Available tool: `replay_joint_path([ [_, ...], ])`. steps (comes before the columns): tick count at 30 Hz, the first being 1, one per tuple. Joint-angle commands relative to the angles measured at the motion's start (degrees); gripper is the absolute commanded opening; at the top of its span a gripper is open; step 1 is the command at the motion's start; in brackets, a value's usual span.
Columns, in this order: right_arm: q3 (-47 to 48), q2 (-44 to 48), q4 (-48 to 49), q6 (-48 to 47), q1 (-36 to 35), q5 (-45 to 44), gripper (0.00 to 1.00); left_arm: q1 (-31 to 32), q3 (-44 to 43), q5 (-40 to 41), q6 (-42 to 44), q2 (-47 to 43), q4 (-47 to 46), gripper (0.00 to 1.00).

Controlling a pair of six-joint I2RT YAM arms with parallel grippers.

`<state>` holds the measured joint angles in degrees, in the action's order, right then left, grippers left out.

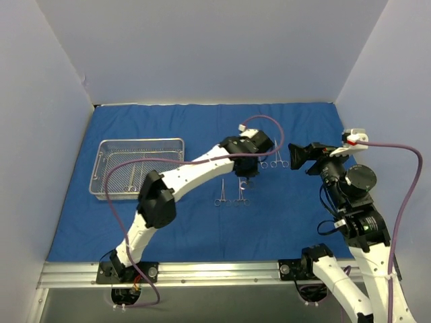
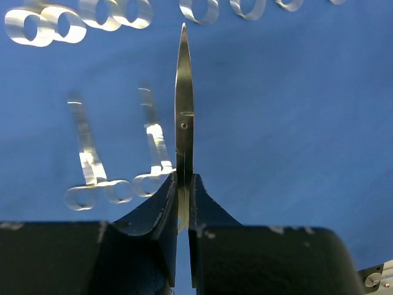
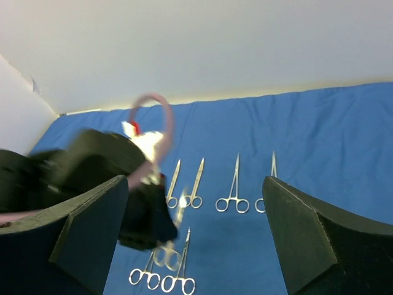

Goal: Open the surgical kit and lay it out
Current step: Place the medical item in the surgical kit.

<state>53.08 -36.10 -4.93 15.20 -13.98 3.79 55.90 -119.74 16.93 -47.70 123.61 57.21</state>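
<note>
The royal-blue cloth (image 1: 202, 222) lies spread flat over the table. The silver wire-mesh tray (image 1: 101, 176) stands on it at the left and holds a few steel instruments. My left gripper (image 1: 247, 177) is over the cloth's middle, shut on a pair of steel scissors (image 2: 183, 117) held edge-on, blades pointing away from the fingers (image 2: 156, 209). Two ring-handled instruments (image 1: 231, 195) lie just below it, also in the left wrist view (image 2: 92, 166). Several more (image 3: 233, 192) lie in a row behind. My right gripper (image 1: 298, 156) is open and empty, hovering right of that row.
White walls close in the back and both sides. The left arm (image 1: 195, 168) reaches diagonally across the cloth from the near left. A purple cable (image 1: 273, 131) loops above the left wrist. A metal rail (image 1: 215, 272) runs along the near edge.
</note>
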Motion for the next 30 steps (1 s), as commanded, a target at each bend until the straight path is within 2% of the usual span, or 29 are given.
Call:
replay_joint_path([
  [1,2.2,1.8,-2.6,0.8,-0.5,-3.6,0.86,2.6,-10.1,1.6,-3.1,5.1,4.8,0.02],
  [8,2.3,4.2,-4.8,0.0,-0.4,-7.5,0.87,5.6,-20.6,0.1,-4.5,16.3,7.2,0.02],
  [30,0.6,5.0,-5.5,-1.8,-0.4,-7.9,0.88,6.4,-22.8,1.6,-9.8,24.4,4.1,0.04],
])
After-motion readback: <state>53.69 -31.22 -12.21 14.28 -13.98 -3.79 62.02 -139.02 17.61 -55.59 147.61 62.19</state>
